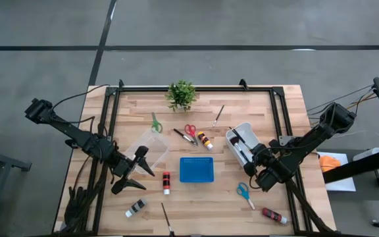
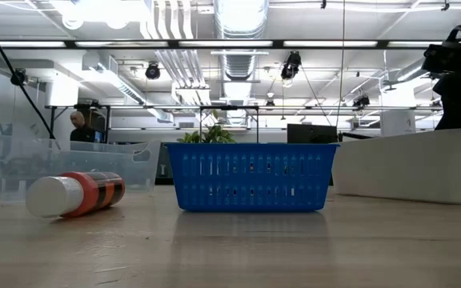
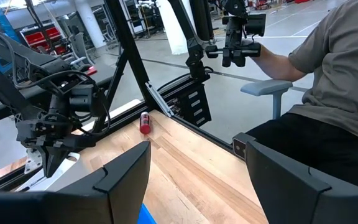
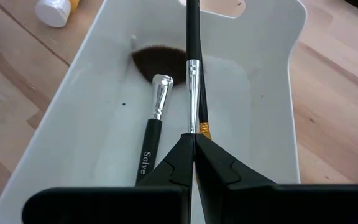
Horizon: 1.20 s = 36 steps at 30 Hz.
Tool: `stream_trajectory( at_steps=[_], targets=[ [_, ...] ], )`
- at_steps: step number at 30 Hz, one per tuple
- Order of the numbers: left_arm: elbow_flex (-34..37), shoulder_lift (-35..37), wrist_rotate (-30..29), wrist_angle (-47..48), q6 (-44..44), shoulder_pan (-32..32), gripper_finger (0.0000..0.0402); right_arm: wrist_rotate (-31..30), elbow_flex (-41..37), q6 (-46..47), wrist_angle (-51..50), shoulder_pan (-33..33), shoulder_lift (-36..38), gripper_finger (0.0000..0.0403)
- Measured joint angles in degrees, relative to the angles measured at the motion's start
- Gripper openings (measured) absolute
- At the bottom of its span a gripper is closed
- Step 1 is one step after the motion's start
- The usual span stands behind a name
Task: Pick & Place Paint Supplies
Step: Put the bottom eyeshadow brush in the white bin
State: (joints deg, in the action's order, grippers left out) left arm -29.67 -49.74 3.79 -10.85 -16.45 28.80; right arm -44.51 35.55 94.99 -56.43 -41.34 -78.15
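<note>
Right claw (image 4: 193, 142) is clenched on a thin black brush (image 4: 192, 68), hanging over the white bin (image 4: 272, 93) beside a fan brush (image 4: 157, 93) already inside. Let go off-angle and it could tip over the rim. Left claw (image 1: 131, 172), released, waits beside the clear tub (image 1: 151, 141).

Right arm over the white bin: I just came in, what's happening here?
The right end effector is shut on a thin brush, holding it over the white bin, where a fan brush already lies. The left end effector waits open beside the clear bin. Scissors and paint bottles lie around the table.
</note>
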Motion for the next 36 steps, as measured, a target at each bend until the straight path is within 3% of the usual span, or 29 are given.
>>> stream_trajectory(
  at_steps=[15, 30, 36],
  targets=[
    [0.0, 0.0, 0.0, 0.4, 0.0, 0.0, 0.0269, -3.0, 0.0, -0.6, 0.2, 0.0, 0.0, 0.0008],
    [0.0, 0.0, 0.0, 0.4, 0.0, 0.0, 0.0269, -1.4, 0.0, -1.2, 1.9, 0.0, 0.0, 0.0009],
    [0.0, 0.0, 0.0, 0.4, 0.0, 0.0, 0.0269, -2.2, 0.0, -1.3, 1.9, 0.0, 0.0, 0.0058]
  ],
)
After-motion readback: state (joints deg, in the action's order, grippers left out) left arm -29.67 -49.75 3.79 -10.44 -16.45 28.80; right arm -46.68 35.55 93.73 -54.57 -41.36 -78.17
